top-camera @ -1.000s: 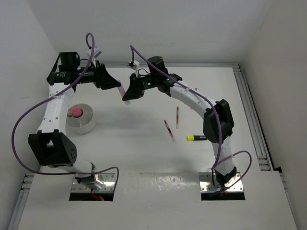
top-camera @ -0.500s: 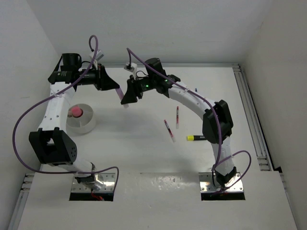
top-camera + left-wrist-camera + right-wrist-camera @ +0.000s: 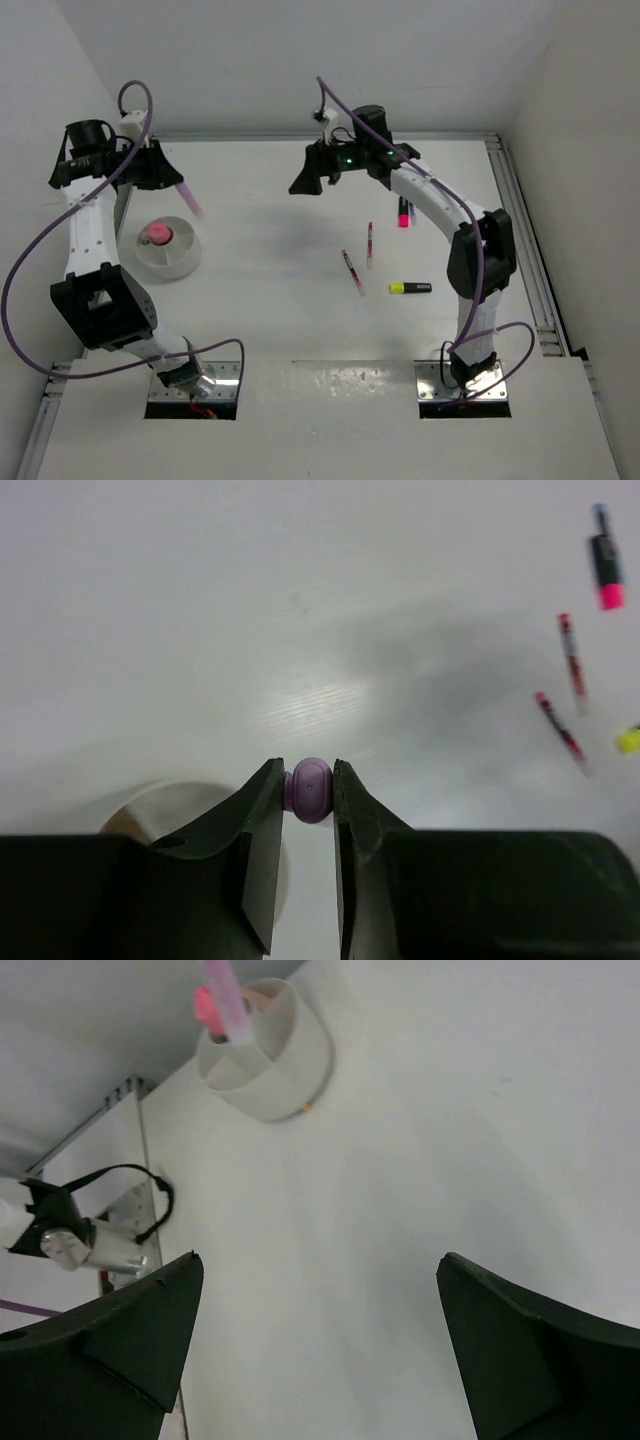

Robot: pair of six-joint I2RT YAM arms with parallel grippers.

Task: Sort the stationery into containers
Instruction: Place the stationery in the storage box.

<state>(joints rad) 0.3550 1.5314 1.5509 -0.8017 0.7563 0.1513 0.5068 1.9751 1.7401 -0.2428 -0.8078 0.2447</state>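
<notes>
The left tool [image 3: 306,776] is pinched shut on the end of a pink pen [image 3: 190,200]. The pen hangs slanted in the air, near the far rim of the dish [image 3: 180,262]. A pink item [image 3: 157,235] already lies in the dish. The right tool [image 3: 318,1265] is spread wide and empty, raised over the bench [image 3: 270,300]. This looks like the carry-to-dish step. Next, I judge, the left arm must bring the pen over the dish, lower it, and let go. Two red pens [image 3: 369,243], a yellow highlighter [image 3: 410,288] and a pink highlighter [image 3: 404,213] lie on the bench to the right.
</notes>
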